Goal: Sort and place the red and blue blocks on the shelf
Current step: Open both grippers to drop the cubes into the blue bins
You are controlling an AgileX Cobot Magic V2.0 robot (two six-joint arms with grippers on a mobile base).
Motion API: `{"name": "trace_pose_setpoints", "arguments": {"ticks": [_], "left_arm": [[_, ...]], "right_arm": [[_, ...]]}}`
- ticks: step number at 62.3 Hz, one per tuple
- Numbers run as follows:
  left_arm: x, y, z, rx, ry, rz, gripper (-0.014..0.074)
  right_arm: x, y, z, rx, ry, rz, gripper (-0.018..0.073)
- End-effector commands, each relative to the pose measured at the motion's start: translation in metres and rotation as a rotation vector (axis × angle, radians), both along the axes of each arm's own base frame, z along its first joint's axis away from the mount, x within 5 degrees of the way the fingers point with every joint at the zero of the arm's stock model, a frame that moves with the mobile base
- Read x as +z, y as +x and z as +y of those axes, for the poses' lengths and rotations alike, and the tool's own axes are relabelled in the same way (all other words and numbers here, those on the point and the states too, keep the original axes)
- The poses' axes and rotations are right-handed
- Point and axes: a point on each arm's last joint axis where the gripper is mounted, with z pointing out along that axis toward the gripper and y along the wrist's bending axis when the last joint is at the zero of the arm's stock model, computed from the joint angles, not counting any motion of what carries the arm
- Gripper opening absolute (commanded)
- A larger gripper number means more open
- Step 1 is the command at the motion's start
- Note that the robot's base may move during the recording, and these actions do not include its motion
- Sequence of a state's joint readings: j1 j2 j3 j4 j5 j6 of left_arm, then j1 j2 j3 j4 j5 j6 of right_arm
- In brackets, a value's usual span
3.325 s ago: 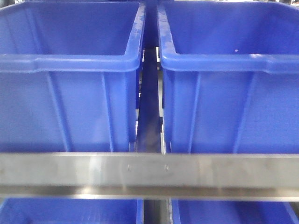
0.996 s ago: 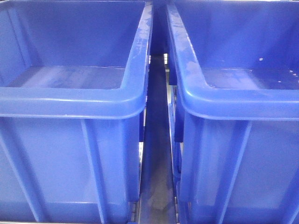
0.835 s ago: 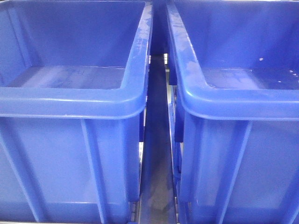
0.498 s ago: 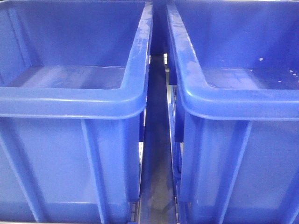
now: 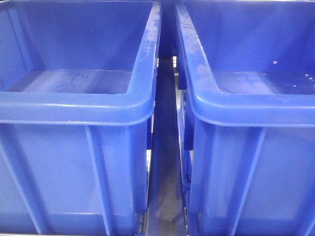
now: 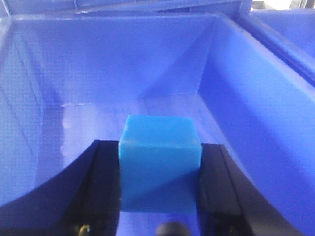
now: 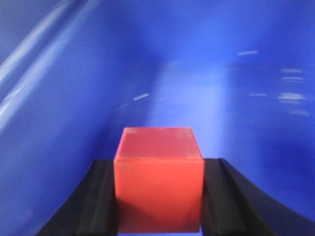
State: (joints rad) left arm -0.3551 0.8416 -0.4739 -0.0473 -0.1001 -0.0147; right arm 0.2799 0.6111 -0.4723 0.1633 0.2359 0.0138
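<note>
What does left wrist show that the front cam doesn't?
Only the left wrist view: the blue block clamped between the left gripper fingers, held inside a blue bin over its floor. Only the front view: two blue bins side by side, the left one and the right one, with a narrow gap between them; no arm or block visible. Both: blue plastic bin walls with nothing lying on the bin floors.

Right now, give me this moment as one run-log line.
left gripper: shut on blue block, inside blue bin | right gripper: shut on red block, blue bin wall behind | neither block released
</note>
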Motion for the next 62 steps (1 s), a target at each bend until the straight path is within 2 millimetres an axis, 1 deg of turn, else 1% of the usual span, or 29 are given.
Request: {"name": "trace_pose_setpoints", "arguments": {"ticks": [1, 6, 10, 12, 16, 19, 21, 27, 33, 41, 45, 62], "left_arm": [[0.0201, 0.0019, -0.0015, 0.000, -0.055, -0.119, 0.0125], [0.0193, 0.0018, -0.0015, -0.001, -0.052, -0.111, 0.0125], [0.0193, 0.0018, -0.0015, -0.001, -0.052, -0.111, 0.0125], [0.0193, 0.0018, -0.0015, -0.001, -0.052, -0.111, 0.0127], [0.0193, 0.0018, -0.0015, -0.001, -0.052, -0.111, 0.0128], [0.0193, 0.0018, -0.0015, -0.001, -0.052, -0.111, 0.0129], [0.0193, 0.0018, -0.0015, -0.001, -0.052, -0.111, 0.0137], [0.0193, 0.0018, -0.0015, -0.001, -0.052, -0.111, 0.0204], [0.0193, 0.0018, -0.0015, 0.000, -0.054, -0.111, 0.0325], [0.0193, 0.0018, -0.0015, 0.000, -0.054, -0.111, 0.0440], [0.0193, 0.0018, -0.0015, 0.000, -0.054, -0.111, 0.0455], [0.0156, 0.0015, -0.0015, -0.001, -0.042, -0.071, 0.0455]], "right_arm": [[0.0172, 0.0079, 0.0022, 0.004, -0.020, -0.130, 0.0237], [0.0143, 0.0124, 0.0034, 0.003, -0.029, -0.112, 0.0251], [0.0127, 0.0145, 0.0040, 0.004, -0.033, -0.102, 0.0310], [0.0122, 0.0151, 0.0041, 0.004, -0.037, -0.099, 0.0354], [0.0125, 0.0152, 0.0039, 0.006, -0.052, -0.108, 0.0480], [0.0127, 0.0152, 0.0038, 0.007, -0.062, -0.114, 0.0595], [0.0127, 0.0153, 0.0038, 0.007, -0.064, -0.114, 0.0643], [0.0125, 0.0152, 0.0038, 0.008, -0.065, -0.113, 0.0624], [0.0127, 0.0153, 0.0038, 0.008, -0.065, -0.115, 0.0626], [0.0127, 0.0153, 0.0038, 0.008, -0.065, -0.115, 0.0626], [0.0129, 0.0153, 0.0038, 0.007, -0.064, -0.117, 0.0626], [0.0161, 0.0155, 0.0038, 0.006, -0.060, -0.131, 0.0626]]}}
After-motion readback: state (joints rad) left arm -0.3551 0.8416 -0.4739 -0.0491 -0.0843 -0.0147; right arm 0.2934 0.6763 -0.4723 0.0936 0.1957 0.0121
